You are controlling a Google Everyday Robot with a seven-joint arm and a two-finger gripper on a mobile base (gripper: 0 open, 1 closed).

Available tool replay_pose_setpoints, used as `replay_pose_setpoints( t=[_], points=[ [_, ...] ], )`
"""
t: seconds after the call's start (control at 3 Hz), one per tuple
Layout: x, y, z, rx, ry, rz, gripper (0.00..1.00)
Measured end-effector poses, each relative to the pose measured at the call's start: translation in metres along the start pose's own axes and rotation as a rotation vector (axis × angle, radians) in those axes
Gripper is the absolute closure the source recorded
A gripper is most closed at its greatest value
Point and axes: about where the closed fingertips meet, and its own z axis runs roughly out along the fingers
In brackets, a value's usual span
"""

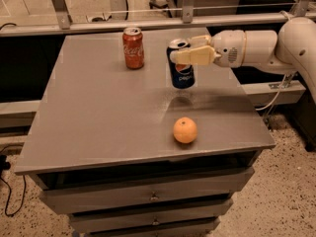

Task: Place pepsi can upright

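Item 1, tabletop (98,112): plain grey slab, dull sheen, topping a cabinet of grey drawers (153,196); all positions below are given from it. Item 2, black cable (7,194): on the speckled floor, below and left of the tabletop's front left corner. Item 3, Coca-Cola can (133,48): red, standing upright on the tabletop's rear portion, left of its centre line, silver lid uppermost. Item 4, pepsi can (182,75): dark blue, round logo facing the camera, silver top uppermost, upright over the tabletop's rear portion, right of its centre line; its base looks just clear of the surface, with a dim shadow on the tabletop directly under it. Item 5, pincer (178,48): cream-coloured, reaching in from the tabletop's right side, closed around the upper part of the pepsi can, one of its fingers (195,57) lying across the can's near side just under the rim and the other behind the can's top. Item 6, orange (185,130): round, resting on the tabletop's front portion, right of centre, near the front edge and apart from both cans. Item 7, arm (256,48): white, thick, roughly level, hanging over the tabletop's right edge and running out of view past it.
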Motion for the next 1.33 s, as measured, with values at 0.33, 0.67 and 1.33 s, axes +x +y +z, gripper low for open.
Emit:
replay_pose_setpoints(
  t=[0.33,0.67,1.33],
  points=[
    [0.012,-0.009,-0.010,-0.043,-0.061,-0.001,1.00],
    [0.025,-0.012,-0.011,-0.072,-0.097,0.006,0.83],
    [0.039,-0.012,-0.013,-0.098,-0.182,0.005,0.36]
  ],
)
